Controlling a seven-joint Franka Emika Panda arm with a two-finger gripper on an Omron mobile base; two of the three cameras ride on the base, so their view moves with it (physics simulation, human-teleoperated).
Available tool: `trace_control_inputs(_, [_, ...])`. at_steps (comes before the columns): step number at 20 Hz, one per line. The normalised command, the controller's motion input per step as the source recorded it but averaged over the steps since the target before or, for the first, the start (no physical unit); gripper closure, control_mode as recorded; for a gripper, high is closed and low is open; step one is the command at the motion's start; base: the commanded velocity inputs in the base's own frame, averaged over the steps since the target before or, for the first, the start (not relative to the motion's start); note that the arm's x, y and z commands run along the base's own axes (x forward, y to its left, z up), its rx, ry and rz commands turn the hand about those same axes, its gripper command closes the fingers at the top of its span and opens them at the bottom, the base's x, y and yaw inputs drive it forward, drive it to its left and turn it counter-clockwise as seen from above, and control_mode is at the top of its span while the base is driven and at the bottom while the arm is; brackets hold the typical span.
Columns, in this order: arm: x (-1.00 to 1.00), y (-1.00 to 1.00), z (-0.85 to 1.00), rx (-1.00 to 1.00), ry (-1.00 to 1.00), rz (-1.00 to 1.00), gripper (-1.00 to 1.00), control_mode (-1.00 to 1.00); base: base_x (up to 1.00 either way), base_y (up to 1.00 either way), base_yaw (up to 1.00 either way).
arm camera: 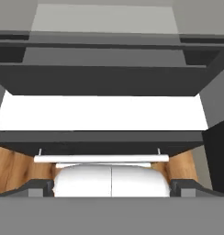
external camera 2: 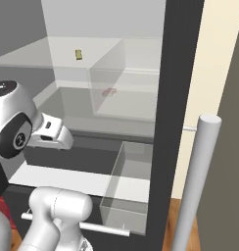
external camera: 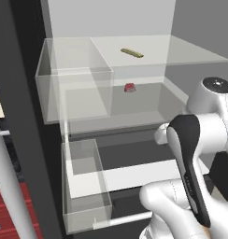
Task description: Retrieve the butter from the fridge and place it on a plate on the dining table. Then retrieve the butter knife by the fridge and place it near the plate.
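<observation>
The fridge (external camera: pixel 111 18) stands open in front of me. The butter (external camera: pixel 132 52), a small pale yellow-olive stick, lies on the upper glass shelf (external camera: pixel 190 53), toward the back; from the right side the butter (external camera 2: pixel 78 54) looks short and end-on. My gripper (arm camera: pixel 111 186) is open with nothing between its fingers. It hangs well below the butter's shelf, at the level of the dark drawers, and my hand (external camera 2: pixel 53 133) faces into the fridge's lower part. The plate, dining table and butter knife are out of view.
A tiny red item (external camera: pixel 130 87) sits on the lower glass shelf. Clear door bins (external camera: pixel 85 186) hang on the open door beside its long pale bar handle (external camera 2: pixel 195 186). A pale drawer handle (arm camera: pixel 102 158) runs low across the front, above wooden floor.
</observation>
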Motion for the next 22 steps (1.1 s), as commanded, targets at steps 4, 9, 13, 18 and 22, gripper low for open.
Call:
trace_control_inputs(4, [-0.34,-0.02,0.27,-0.04,-0.23,0.17,-1.00,-1.00,0.00,0.00,0.00])
trace_control_inputs(9, [-0.03,0.00,0.57,0.00,-0.10,0.11,-1.00,-1.00,0.00,0.00,0.00])
trace_control_inputs(13, [0.00,0.00,0.71,0.00,-0.08,0.00,-1.00,-1.00,0.00,0.00,0.00])
trace_control_inputs(18, [0.02,0.00,0.53,0.00,-0.01,0.00,-1.00,-1.00,0.00,0.00,0.00])
trace_control_inputs(22, [0.01,0.00,0.14,0.01,-0.09,0.00,-1.00,-1.00,0.00,0.00,0.00])
